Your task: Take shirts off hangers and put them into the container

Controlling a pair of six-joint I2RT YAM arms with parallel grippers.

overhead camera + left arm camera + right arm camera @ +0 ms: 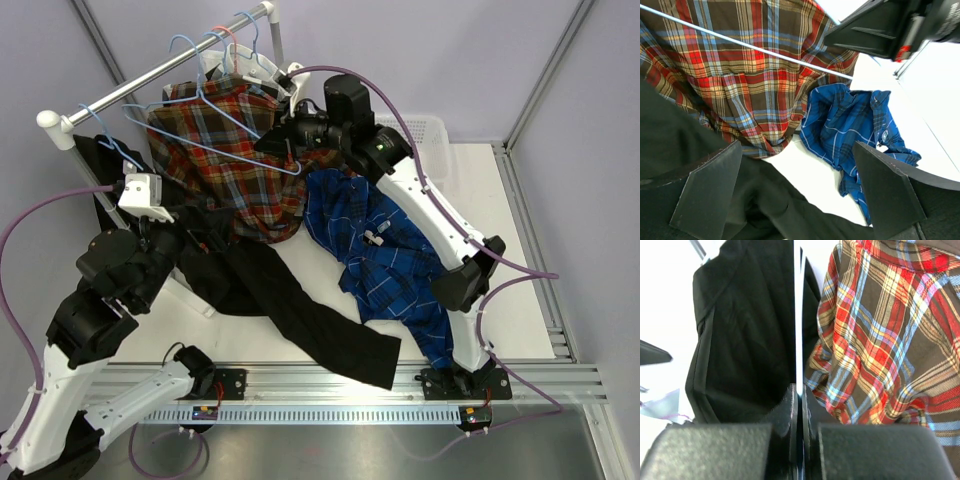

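Nearest the arm bases, the black shirt (pixel 300 315) lies spread across the table (pixel 520 260). One end trails toward the front edge and its upper part rises toward the left end of the rail (pixel 150 82). Just right of it, the blue plaid shirt (pixel 385 255) lies crumpled on the table, partly under the right arm. Neither garment is in the container.

The left gripper (pixel 800 195) has its jaws spread wide and holds nothing. It is poised over the black shirt, beside the hem of the red-orange plaid shirt (pixel 235 165). Farther back, that shirt hangs bunched below the rail, with a light blue hanger (pixel 747 43) lying across its front.

The right gripper (pixel 268 142) is clamped tight on the thin wire of this hanger, toward its right side. The right wrist view shows the wire pinched between the pads. Other hangers (pixel 245 35) sit on the rail.

Farthest back, the container (pixel 425 130) stands at the table's rear, largely screened by the right arm. Its contents cannot be made out.
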